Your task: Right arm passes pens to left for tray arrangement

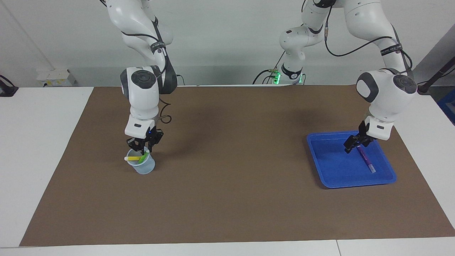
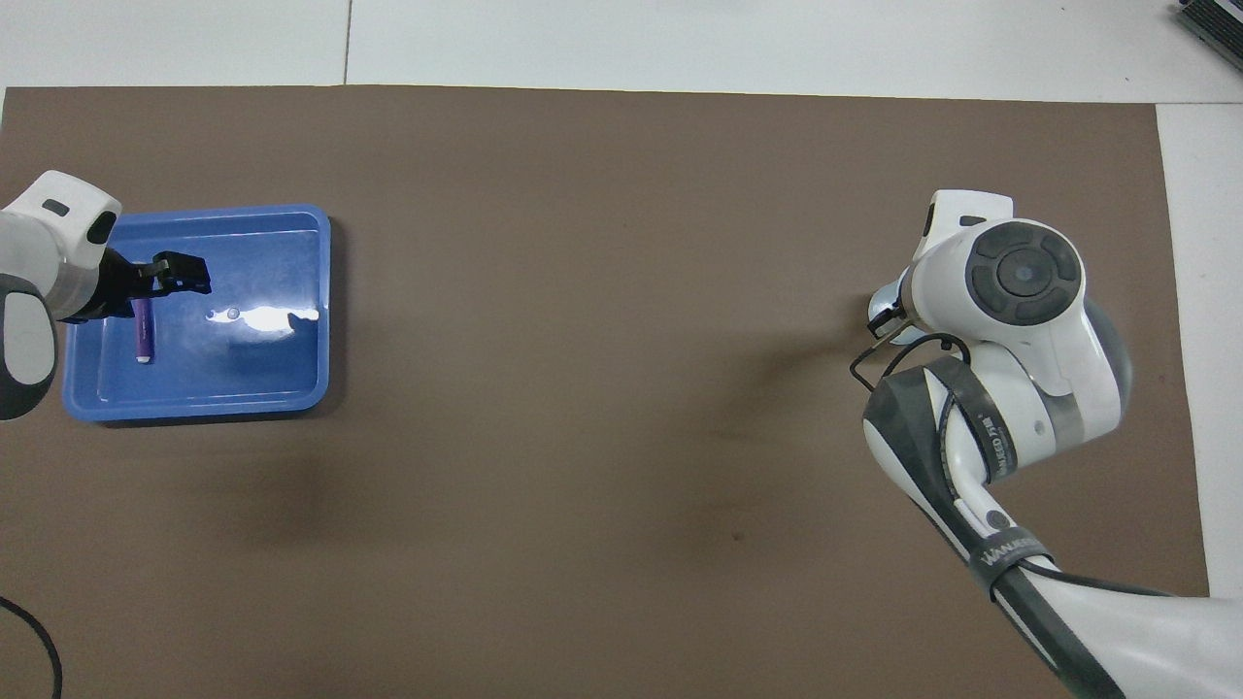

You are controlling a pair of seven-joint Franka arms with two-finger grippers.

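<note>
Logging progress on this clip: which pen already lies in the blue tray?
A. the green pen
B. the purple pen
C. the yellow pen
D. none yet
B: the purple pen lies flat in the blue tray, while the yellow pen and the green pen are both at the translucent cup under the right gripper.
</note>
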